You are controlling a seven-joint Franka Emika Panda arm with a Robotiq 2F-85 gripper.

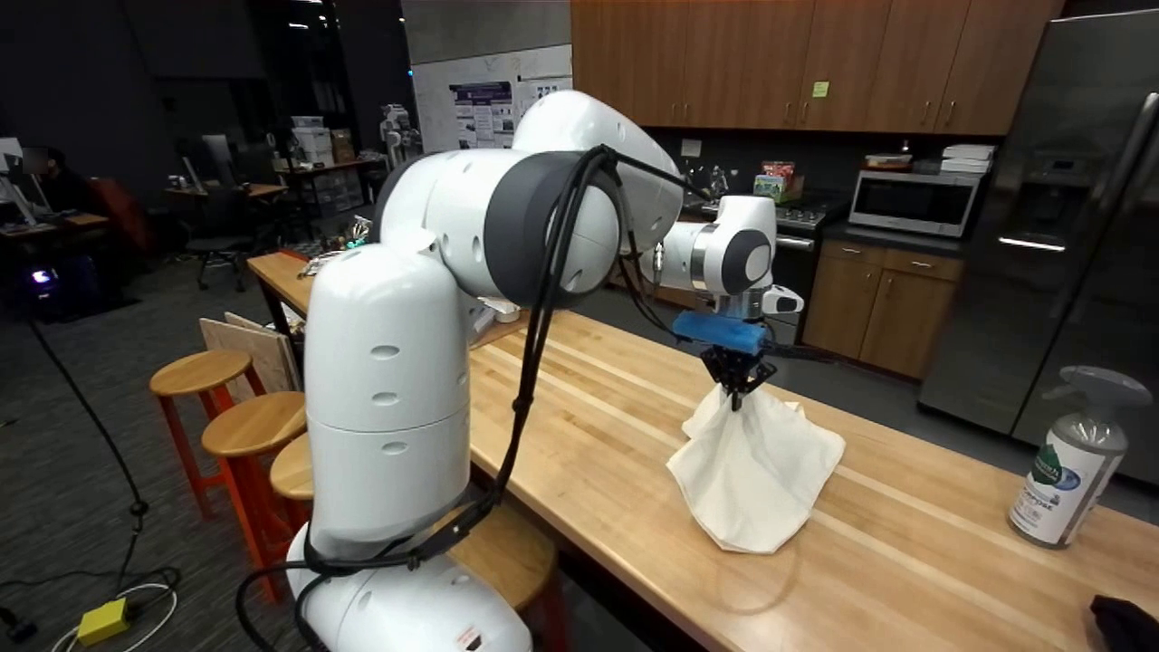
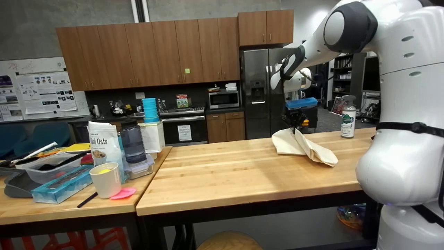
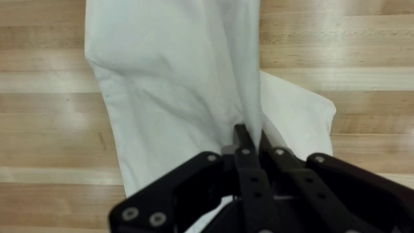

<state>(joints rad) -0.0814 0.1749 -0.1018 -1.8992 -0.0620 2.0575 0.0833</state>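
Note:
A white cloth (image 1: pixel 761 480) is pinched at its upper part and drapes down in folds over the wooden table (image 1: pixel 598 435). Its lower edges spread at the tabletop; the cloth also shows in the other exterior view (image 2: pixel 317 151). My gripper (image 1: pixel 736 398) points down, shut on the cloth, with a fold caught between its black fingertips. In the wrist view the fold runs up from between the fingers (image 3: pixel 255 134), and the cloth (image 3: pixel 161 81) spreads to both sides above the wood. A blue block (image 1: pixel 720 331) sits on the gripper's mount.
A spray bottle (image 1: pixel 1073 471) stands near the table's end, also in the other exterior view (image 2: pixel 348 121). A dark item (image 1: pixel 1123 623) lies near it. An adjoining table holds an oats bag (image 2: pixel 104 146), a cup (image 2: pixel 105 182) and a dark bottle (image 2: pixel 133 142). Stools (image 1: pixel 253 423) stand alongside.

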